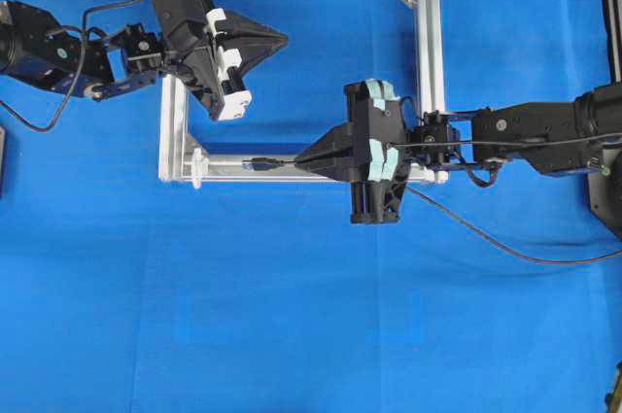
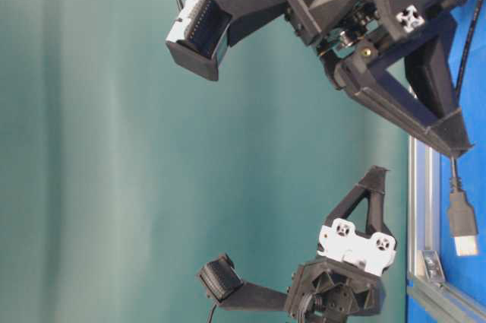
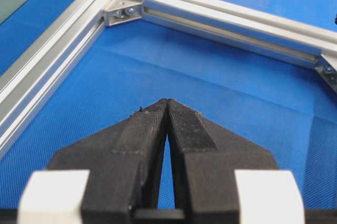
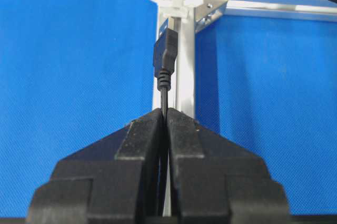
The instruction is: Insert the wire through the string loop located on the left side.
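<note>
My right gripper [image 1: 299, 161] [image 4: 166, 112] is shut on the wire [image 1: 486, 234], gripping it just behind its dark plug tip [image 1: 258, 164] [image 4: 165, 55] [image 2: 462, 224]. The plug points along the near rail of the silver frame [image 1: 428, 53], toward the white string loop [image 4: 176, 3] [image 1: 195, 168] at the frame's near-left corner. A short gap separates plug and loop. Over the frame's upper left hangs my left gripper [image 1: 284, 41] [image 3: 167, 103], shut with nothing between its fingers.
The frame lies on a blue cloth [image 1: 292, 316]. The wire trails from the right gripper across the cloth to the right edge. Silver corner brackets [image 3: 122, 12] sit inside the frame's corners. A dark object [image 1: 610, 5] stands at the right border.
</note>
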`<action>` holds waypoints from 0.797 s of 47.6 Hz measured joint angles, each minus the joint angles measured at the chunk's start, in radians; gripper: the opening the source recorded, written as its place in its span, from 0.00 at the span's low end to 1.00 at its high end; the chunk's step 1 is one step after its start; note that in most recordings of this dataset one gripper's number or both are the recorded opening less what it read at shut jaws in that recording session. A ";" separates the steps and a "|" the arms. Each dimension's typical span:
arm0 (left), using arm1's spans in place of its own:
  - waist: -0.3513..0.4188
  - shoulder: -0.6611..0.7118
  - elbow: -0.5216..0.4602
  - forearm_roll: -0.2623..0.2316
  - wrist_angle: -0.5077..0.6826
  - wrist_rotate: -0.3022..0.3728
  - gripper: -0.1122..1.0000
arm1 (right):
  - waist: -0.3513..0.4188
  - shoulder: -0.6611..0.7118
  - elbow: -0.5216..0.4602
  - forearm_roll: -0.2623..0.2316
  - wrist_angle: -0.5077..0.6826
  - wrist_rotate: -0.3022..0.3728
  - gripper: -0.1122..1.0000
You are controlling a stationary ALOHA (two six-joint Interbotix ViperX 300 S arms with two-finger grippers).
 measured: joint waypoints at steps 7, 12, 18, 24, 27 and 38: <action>-0.002 0.002 0.000 0.000 0.000 0.000 0.10 | -0.006 0.028 -0.012 0.002 -0.017 0.000 0.10; 0.000 0.002 0.000 0.000 0.000 0.000 0.10 | -0.014 0.064 -0.040 0.000 -0.021 0.000 0.10; -0.002 0.002 0.000 0.000 0.000 0.000 0.10 | -0.018 0.103 -0.080 0.000 -0.023 -0.002 0.10; 0.000 0.002 0.000 0.000 0.000 0.000 0.10 | -0.021 0.138 -0.117 0.000 -0.023 -0.009 0.10; -0.002 0.000 0.000 0.000 0.002 0.000 0.10 | -0.021 0.150 -0.129 0.000 -0.023 -0.011 0.10; -0.002 0.000 0.000 0.000 0.002 0.000 0.10 | -0.021 0.164 -0.156 -0.003 -0.025 -0.014 0.10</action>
